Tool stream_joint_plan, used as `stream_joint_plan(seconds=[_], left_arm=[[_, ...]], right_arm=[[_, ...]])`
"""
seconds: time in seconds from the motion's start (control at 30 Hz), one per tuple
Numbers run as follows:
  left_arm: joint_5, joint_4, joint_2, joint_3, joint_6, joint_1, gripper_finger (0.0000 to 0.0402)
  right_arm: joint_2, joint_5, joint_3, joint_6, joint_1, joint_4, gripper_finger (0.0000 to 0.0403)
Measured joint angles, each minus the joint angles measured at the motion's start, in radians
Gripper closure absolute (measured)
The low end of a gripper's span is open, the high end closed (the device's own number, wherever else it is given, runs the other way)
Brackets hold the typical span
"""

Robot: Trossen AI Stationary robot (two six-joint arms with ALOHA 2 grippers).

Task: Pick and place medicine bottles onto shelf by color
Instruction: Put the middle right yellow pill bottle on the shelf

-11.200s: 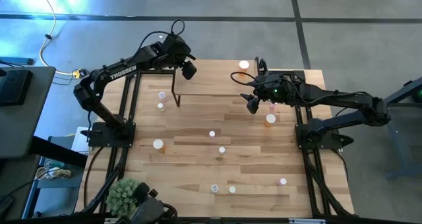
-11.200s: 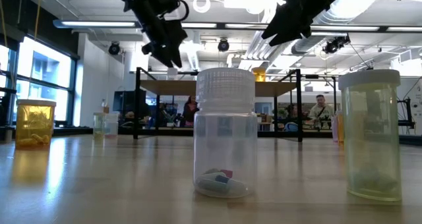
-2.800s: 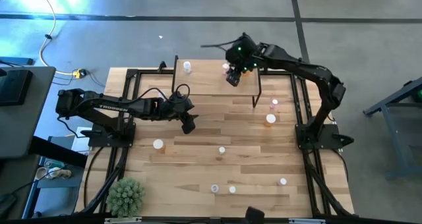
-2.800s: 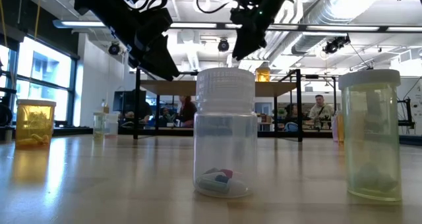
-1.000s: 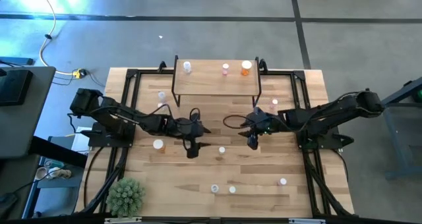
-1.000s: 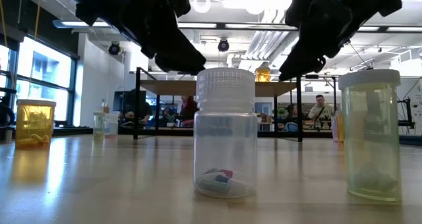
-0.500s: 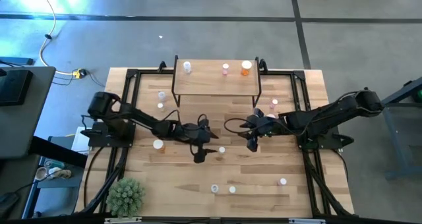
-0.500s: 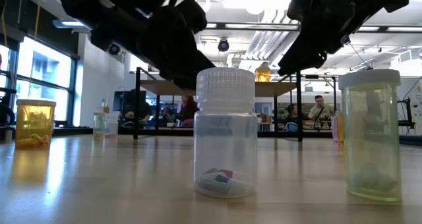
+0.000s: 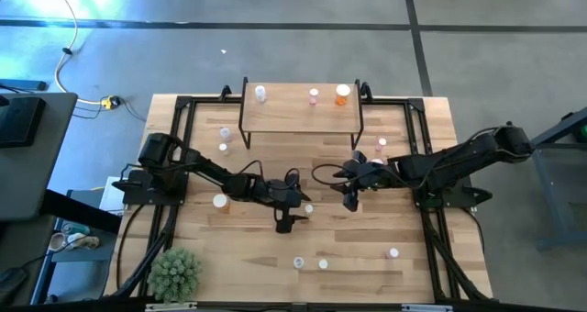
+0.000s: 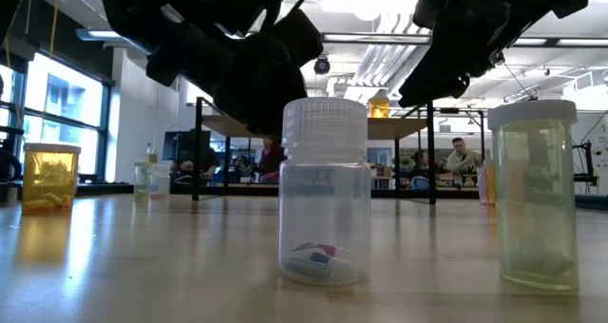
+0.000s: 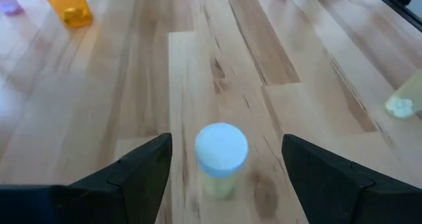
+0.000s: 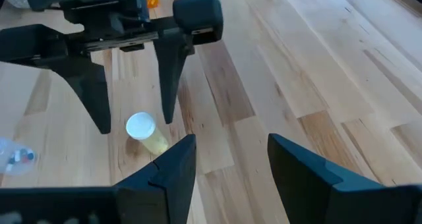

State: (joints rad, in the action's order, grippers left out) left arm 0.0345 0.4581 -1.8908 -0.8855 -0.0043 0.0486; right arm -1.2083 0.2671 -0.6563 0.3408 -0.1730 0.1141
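The shelf (image 9: 301, 119) stands at the table's far middle, bearing a clear bottle (image 9: 260, 93), a pink one (image 9: 314, 95) and an orange one (image 9: 342, 94). Other medicine bottles stand scattered on the tabletop. My left gripper (image 9: 295, 218) is low at the table's middle, open. Its fingers stand on either side of a pale yellow bottle (image 11: 221, 159) with a white cap (image 12: 140, 126), touching nothing. My right gripper (image 9: 349, 200) hangs open to the right of it, higher up, with nothing between its fingers (image 12: 175, 159).
Near the front edge stand a bluish-clear bottle (image 10: 326, 190) and a pale yellow one (image 10: 532, 195). An orange bottle (image 10: 49, 176) stands on the left. More bottles are at the left (image 9: 223, 148) and right (image 9: 382, 144). A green plant (image 9: 174, 273) sits at the near left corner.
My left gripper has reached out toward the table's right and near edge and sunk lower, coming around the pale yellow bottle at the middle. The bottle has stayed upright where it was.
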Motion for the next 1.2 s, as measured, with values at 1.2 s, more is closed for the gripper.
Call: stream_joint_plan(seconds=[1.2], left_arm=[[0.018,0.026,-0.064,-0.035,-0.018,-0.001,0.0226]], right_arm=[[0.000,0.000,-0.001,-0.005,0.000,-0.007,0.0224]])
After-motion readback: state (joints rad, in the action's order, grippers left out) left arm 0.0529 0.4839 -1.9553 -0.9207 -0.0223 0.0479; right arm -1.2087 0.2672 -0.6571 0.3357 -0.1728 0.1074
